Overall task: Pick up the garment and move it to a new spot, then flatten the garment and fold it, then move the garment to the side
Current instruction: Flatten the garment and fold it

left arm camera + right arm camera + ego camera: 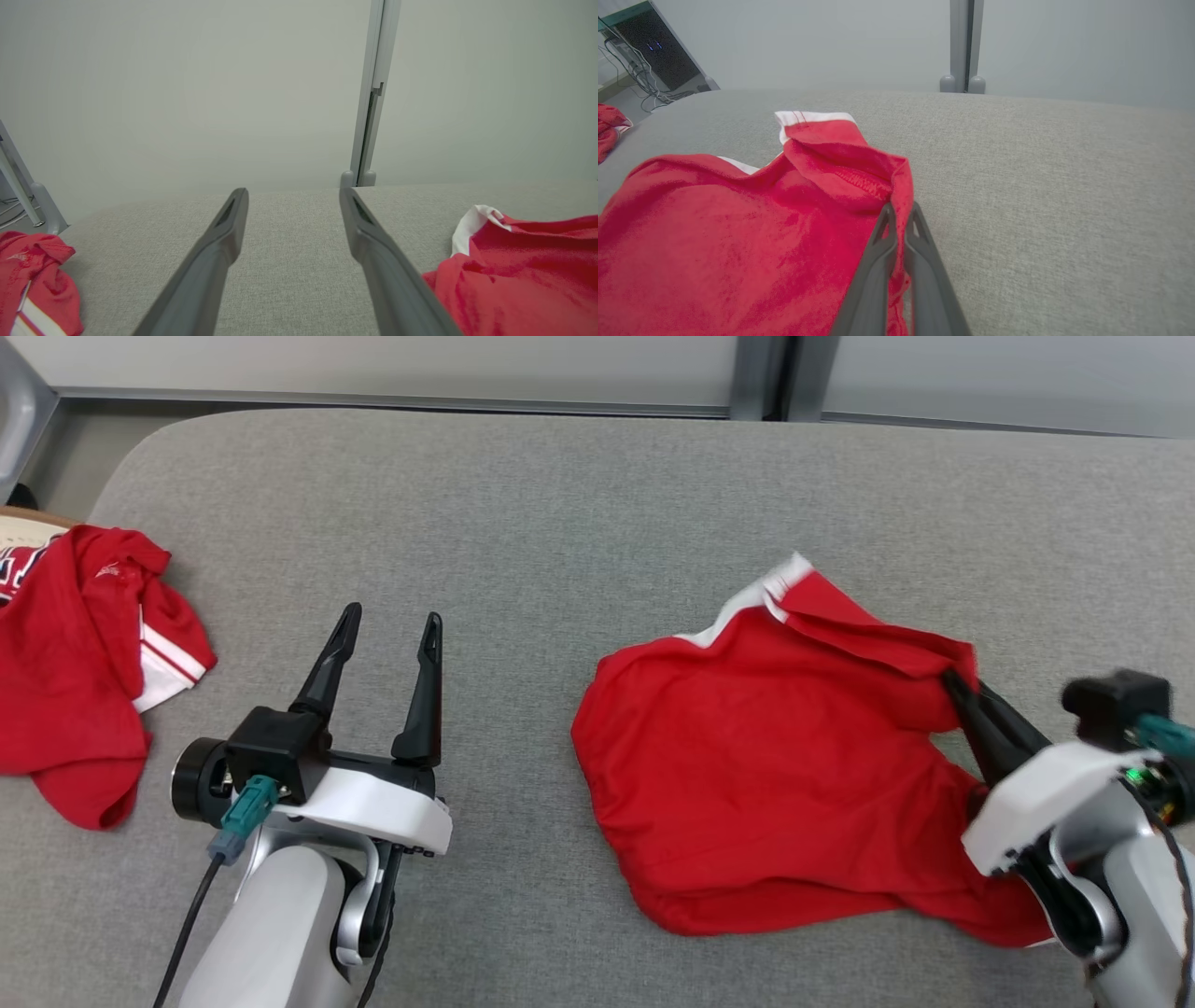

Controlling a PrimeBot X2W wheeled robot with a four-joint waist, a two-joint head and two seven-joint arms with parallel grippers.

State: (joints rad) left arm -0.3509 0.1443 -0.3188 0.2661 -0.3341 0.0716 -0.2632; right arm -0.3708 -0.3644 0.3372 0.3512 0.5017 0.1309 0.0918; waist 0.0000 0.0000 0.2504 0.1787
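A red garment (pixel 766 775) with white trim lies crumpled on the right half of the grey table (pixel 523 523). My right gripper (pixel 962 686) is shut on a raised fold at its right edge; the right wrist view has that red garment (pixel 738 242) pinched between the tips of my right gripper (pixel 900 211). My left gripper (pixel 392 625) hovers open over bare table, left of the garment and apart from it. In the left wrist view my left gripper (pixel 293 198) holds nothing, and the garment (pixel 523 270) lies to its right.
A second red garment (pixel 75 663) with white stripes is heaped at the table's left edge, also seen as a red heap (pixel 32 280) in the left wrist view. Pale wall panels (pixel 373 364) and a grey post (pixel 761 378) stand behind the table.
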